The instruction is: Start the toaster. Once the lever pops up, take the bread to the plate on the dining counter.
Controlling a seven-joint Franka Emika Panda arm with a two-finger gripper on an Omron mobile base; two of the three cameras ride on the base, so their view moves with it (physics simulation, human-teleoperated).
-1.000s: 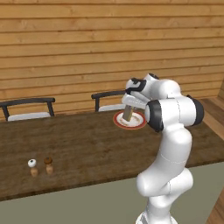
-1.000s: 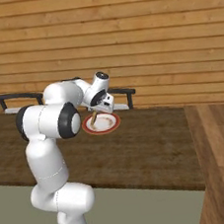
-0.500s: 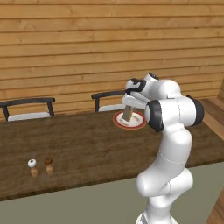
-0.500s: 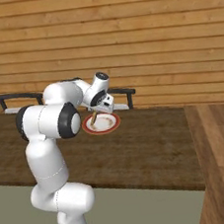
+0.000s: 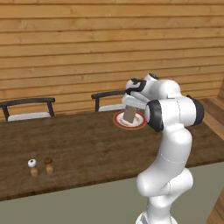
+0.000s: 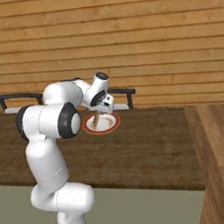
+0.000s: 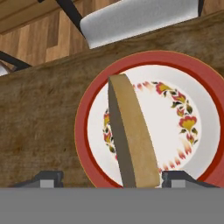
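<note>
We have the bread (image 7: 131, 140) standing on edge over the plate (image 7: 201, 87), between the spread tips of our gripper (image 7: 114, 178), which no longer pinch it. We judge it best to lift straight up from the plate so the slice topples flat inside the red rim.

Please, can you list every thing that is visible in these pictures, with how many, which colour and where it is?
bread: one, tan-brown, standing on edge over the plate, between the open finger tips
plate: one, white with red rim and flower pattern, on the dining counter
dining counter: one, dark brown wood, across the scene
shakers: two, one white-topped and one brown-topped, near the counter's front left
chairs: two, dark frames with pale seats, behind the counter
wall: wooden planks, at the back
gripper: one, dark tips, open, either side of the bread
</note>
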